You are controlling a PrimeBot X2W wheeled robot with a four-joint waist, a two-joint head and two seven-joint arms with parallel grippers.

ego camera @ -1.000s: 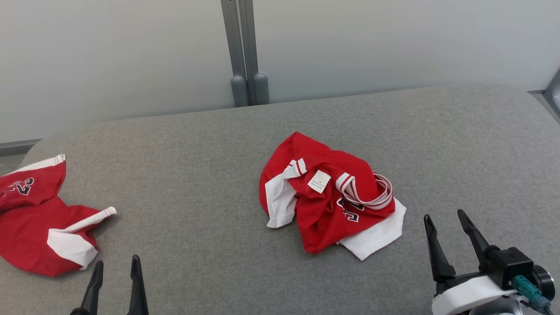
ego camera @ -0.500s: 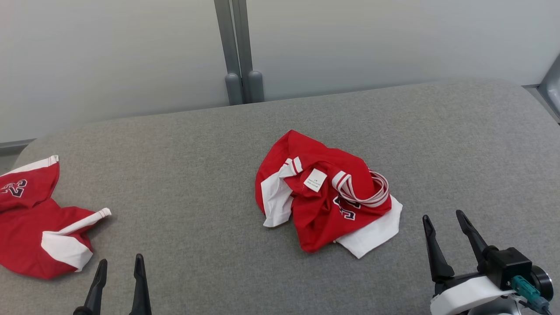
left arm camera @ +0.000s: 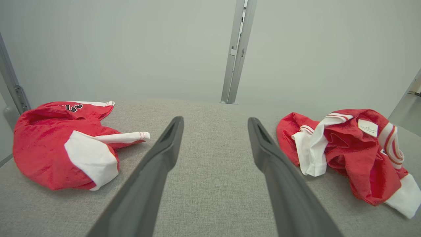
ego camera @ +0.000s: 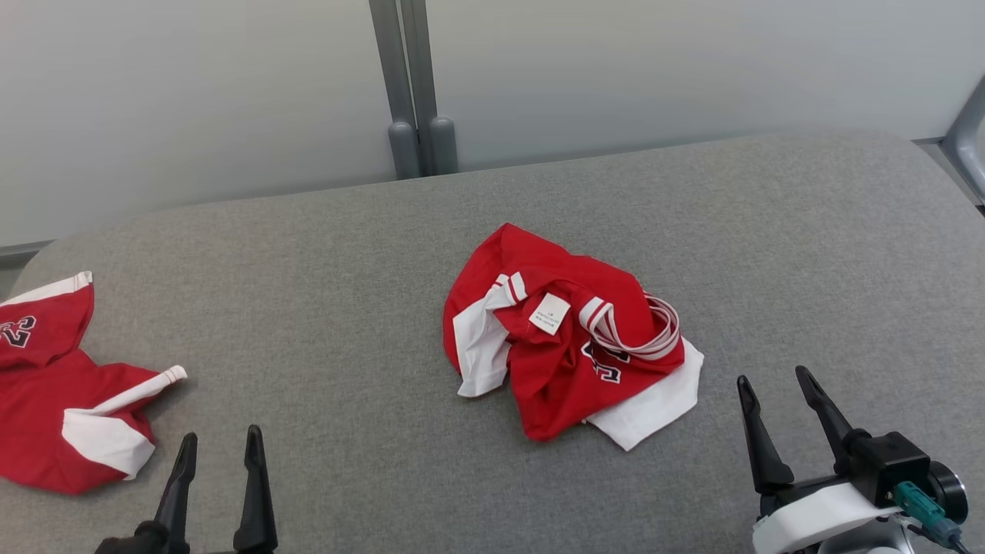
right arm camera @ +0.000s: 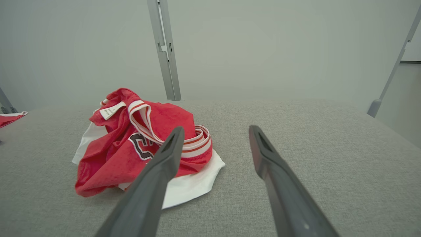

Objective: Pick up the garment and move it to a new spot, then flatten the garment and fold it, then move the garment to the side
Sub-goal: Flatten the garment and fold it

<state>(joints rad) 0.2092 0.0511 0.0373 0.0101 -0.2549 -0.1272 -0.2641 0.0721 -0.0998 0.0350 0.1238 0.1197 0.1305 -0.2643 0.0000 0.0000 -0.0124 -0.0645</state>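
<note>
The crumpled red and white jersey of soft knit cloth lies in a loose heap near the middle of the grey cloth-covered table, a little to the robot's right of centre. It looks light and limp, with nothing stiff in it. It should sag and trail from any single pinch, and the layers will probably slide over one another instead of lifting as one.

The striped ribbed neckband stands up in a loop on the heap's right side. This is the firmest, thickest edge and seems the best place to take hold. The white panel spread flat at the near right corner is a second choice, though thin cloth lying flat on the table is harder to pinch.

A small white label faces up near the top, so part of the inside is turned outward. Bunched as it is, the jersey has no clear front or hem direction. The heap runs slightly longer from far left to near right, with the neck opening towards the right.

The right gripper hovers near that corner, apart from the cloth, its fingers spread wide and holding nothing. The left gripper is well apart from the heap, equally wide and empty.

A second red and white garment lies crumpled at the table's left edge. Beyond the table stand a grey metal post and a pale wall
</note>
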